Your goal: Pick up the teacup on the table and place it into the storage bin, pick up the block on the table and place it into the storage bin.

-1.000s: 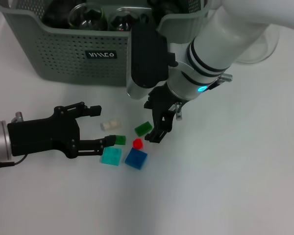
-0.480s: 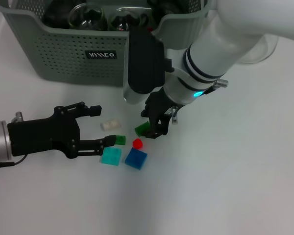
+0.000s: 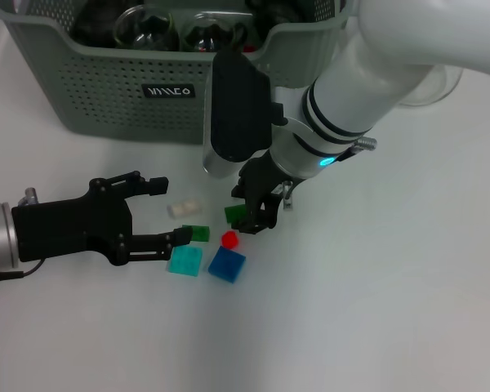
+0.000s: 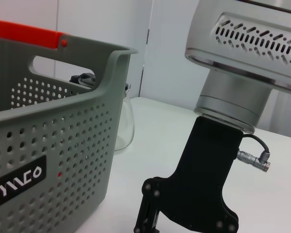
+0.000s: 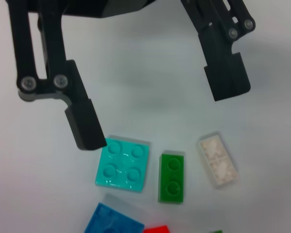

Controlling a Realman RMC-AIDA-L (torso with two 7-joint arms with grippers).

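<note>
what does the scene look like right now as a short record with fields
storage bin: far side of the table, glassware inside
left gripper: open, low, fingers short of the white block and small green block
right gripper: down at the larger green block
other blocks: cyan block, blue block, red block

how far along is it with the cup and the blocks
Done: glassware already sits in the storage bin, though a glass vessel stands on the table beside it. In hand: the right gripper is down at the dark green block, not lifted yet. Left: the white block, red block, teal block and blue block lie on the table, by the open left gripper.
</note>
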